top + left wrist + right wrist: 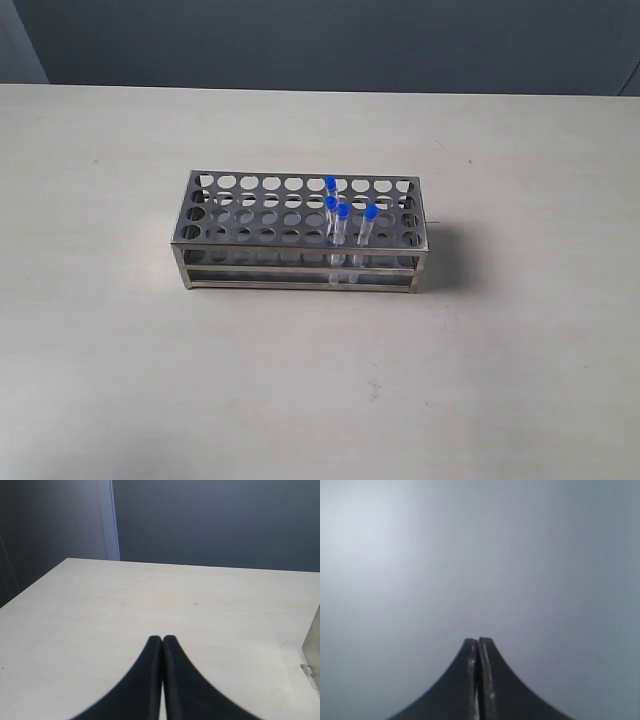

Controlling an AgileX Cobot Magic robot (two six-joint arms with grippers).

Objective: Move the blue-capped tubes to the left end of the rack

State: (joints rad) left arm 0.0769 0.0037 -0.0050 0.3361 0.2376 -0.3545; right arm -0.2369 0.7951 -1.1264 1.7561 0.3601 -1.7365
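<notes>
The steel rack [250,225] stands mid-table in the exterior view. Several blue-capped tubes [342,225] stand upright in holes toward its right half, one at the back row [330,186], one nearest the right [369,222]. Neither arm shows in the exterior view. My left gripper [162,639] is shut with nothing between its black fingers, hovering over bare tabletop; a corner of the rack [312,650] shows at that view's edge. My right gripper [478,641] is shut and empty, facing only a plain grey wall.
The pale table [120,350] runs to a far edge [320,90] against a dark grey wall. In the left wrist view a table corner [70,560] meets a light vertical strip [115,520].
</notes>
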